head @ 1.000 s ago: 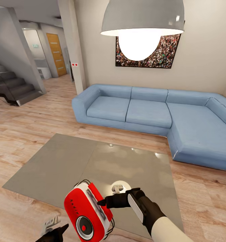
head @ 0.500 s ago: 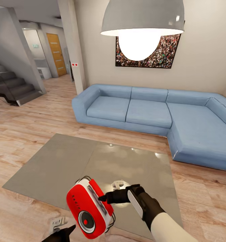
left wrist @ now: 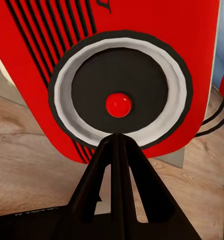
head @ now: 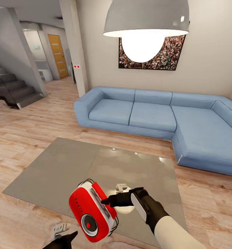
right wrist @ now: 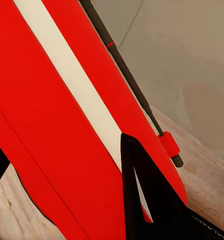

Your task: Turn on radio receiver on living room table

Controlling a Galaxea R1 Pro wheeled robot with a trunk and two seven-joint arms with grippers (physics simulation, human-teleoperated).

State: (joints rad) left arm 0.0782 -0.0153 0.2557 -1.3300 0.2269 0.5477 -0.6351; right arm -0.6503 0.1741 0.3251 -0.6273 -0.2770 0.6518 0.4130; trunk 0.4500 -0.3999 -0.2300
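While the grey tabletop (head: 78, 166) fills mid-frame, the red radio receiver (head: 92, 215) sits tilted at lower centre, grasped by the right tool (head: 107, 201); a loose grip could drop it. Clenched, the left tool (left wrist: 117, 142) points near its red dial button (left wrist: 118, 104) and could miss.

The radio receiver (head: 92, 211) is a small red box with white sides, black stripes and a round black dial ringed in white with a red centre button. It is tilted, face turned up and toward the left gripper (head: 66, 236), whose closed fingertips point at the dial just below its rim. The right gripper (head: 107, 200) touches its side. It is held above the near edge of the glossy grey-brown table (head: 67, 166) in the living room (head: 36, 131).
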